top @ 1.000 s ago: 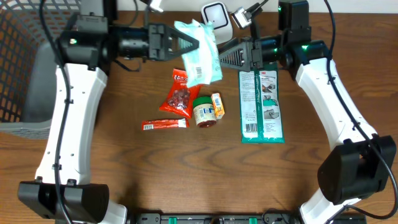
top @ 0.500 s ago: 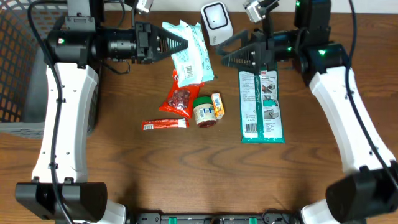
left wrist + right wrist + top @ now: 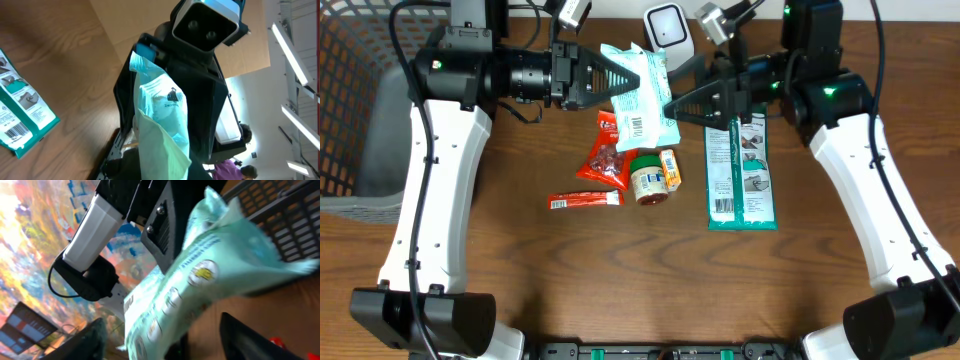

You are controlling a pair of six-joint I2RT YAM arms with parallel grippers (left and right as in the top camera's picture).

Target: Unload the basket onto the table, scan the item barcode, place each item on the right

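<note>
Well, much of the pouch (image 3: 645, 105) is hard to read. The left gripper (image 3: 628, 78) covers the middle of its left edge in the overhead view. The left wrist view shows a large part of it (image 3: 162, 125), hanging down to the bottom of that frame in front of the dark gripper body. The left gripper is clenched on the pouch, holding it in the air over the table (image 3: 620, 280), just below and left of the white scanner (image 3: 665, 25). A white label (image 3: 638, 125) sits on the pouch's lower half, and its bars can be made out. The right gripper (image 3: 678, 98) has its jaws spread, with the tips at the pouch's right edge; whether they touch it I cannot tell. In the right wrist view its fingers (image 3: 87, 342) are cut off at the bottom corners, and the pouch (image 3: 210, 275) is blurred.

The wire basket (image 3: 350, 100) runs off the left edge. The pouch partly covers a red packet (image 3: 608, 158). A jar (image 3: 647, 182) and a yellow box (image 3: 669, 168) sit just beside each other, and a red stick (image 3: 585, 200) lies near them to the left. The top of a flat green package (image 3: 740, 175) is hidden under the right gripper. Bare wood stretches across the near half of the table.

The pouch is crinkled mint-green film with a sealed fin. The table is dark and grained, the jar is round, and the package is glossy.
</note>
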